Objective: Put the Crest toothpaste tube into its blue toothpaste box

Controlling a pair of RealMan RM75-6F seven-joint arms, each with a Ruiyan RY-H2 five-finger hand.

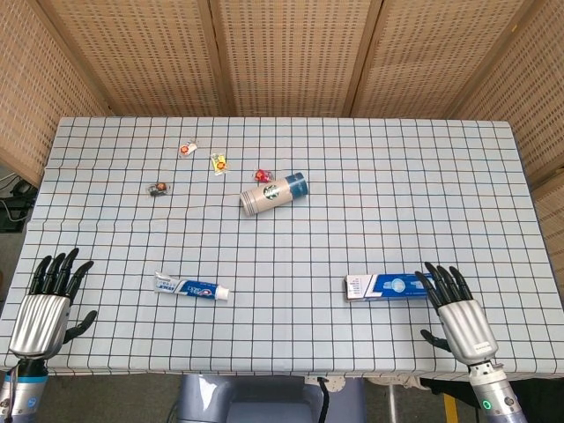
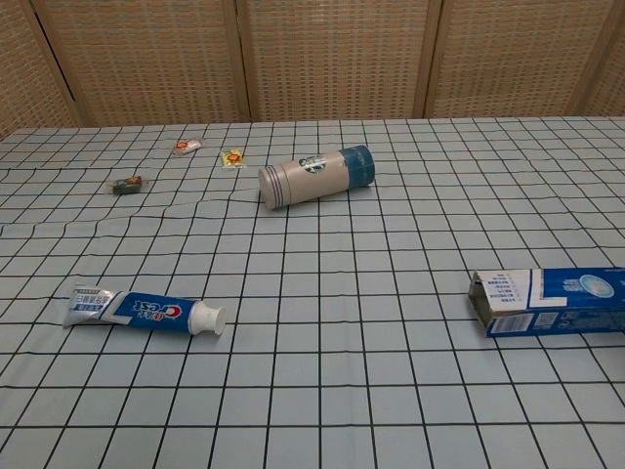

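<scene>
The Crest toothpaste tube (image 1: 191, 286) (image 2: 145, 309) lies flat at the front left of the table, white cap pointing right. The blue toothpaste box (image 1: 388, 286) (image 2: 549, 301) lies on its side at the front right, its open end facing left toward the tube. My left hand (image 1: 42, 308) hovers at the front left corner, fingers spread and empty, well left of the tube. My right hand (image 1: 458, 314) is at the front right edge, fingers spread, fingertips just by the box's right end. Neither hand shows in the chest view.
A beige tumbler with a blue lid (image 1: 275, 193) (image 2: 315, 175) lies on its side mid-table. Several small wrapped candies (image 1: 218, 162) (image 2: 231, 156) are scattered at the back left. The checked tablecloth (image 1: 397, 203) covers the table; wicker screens stand behind.
</scene>
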